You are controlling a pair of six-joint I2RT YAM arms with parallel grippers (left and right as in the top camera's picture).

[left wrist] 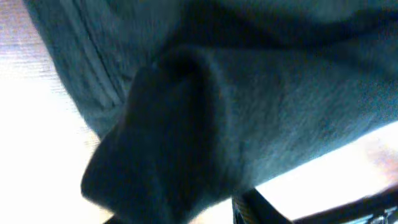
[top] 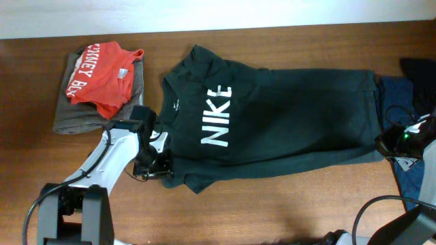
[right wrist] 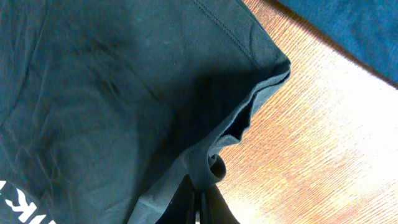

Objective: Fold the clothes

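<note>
Table point(top: 286, 201) holds T-shirt point(top: 293, 116); right wrist and overhead show right hand point(right wrist: 200, 200) pinching it.

Work surface: brown wood-grain table point(top: 306, 204). A white wall strip point(top: 204, 13) spans the overhead frame's top edge.

Red tee point(top: 99, 80) lies atop grey garment point(top: 73, 117); blue garments point(top: 413, 175) far right.
</note>
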